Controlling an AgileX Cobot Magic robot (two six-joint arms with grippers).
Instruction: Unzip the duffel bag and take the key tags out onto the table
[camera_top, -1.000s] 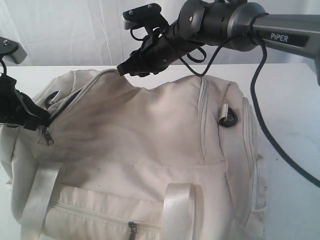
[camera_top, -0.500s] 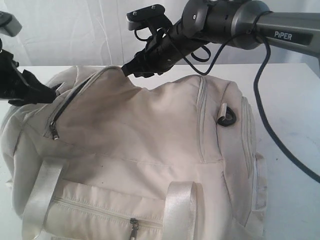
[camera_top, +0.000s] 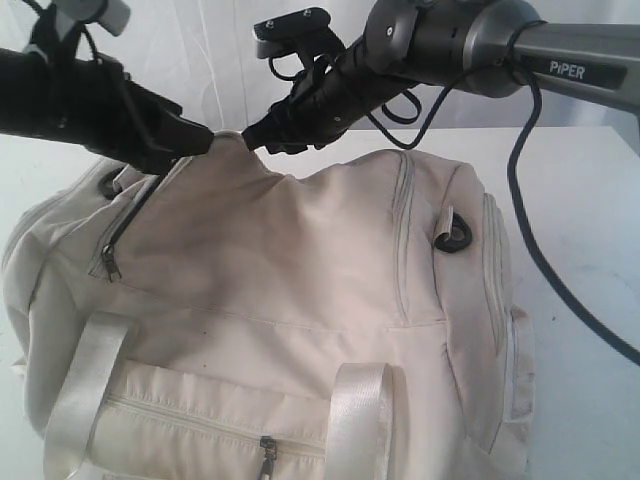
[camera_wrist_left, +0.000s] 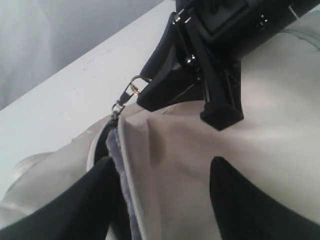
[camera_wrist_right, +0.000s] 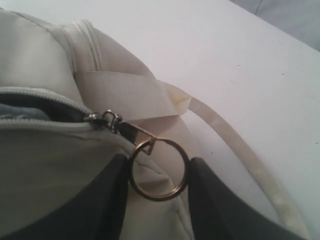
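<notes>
One wide white table holds one large cream duffel bag, which fills the near left and middle of the exterior view. Two robot arms reach over its far top edge. The right arm stretches in level from the upper right, with one black cable looping down from it to the table on the right. The left arm comes in from the upper left and hides part of the bag's left end. The right gripper holds the fabric up in a peak, its two dark fingers closed against a single metal ring that hangs from the top zipper's pull. The left gripper sits just left of it, nearly touching. Its two fingers are spread wide and grasp nothing, straddling the bag's opened edge where grey lining shows. Two satin straps lie on the near side, with a front pocket zipper between them and a black D-ring at the right end.
</notes>
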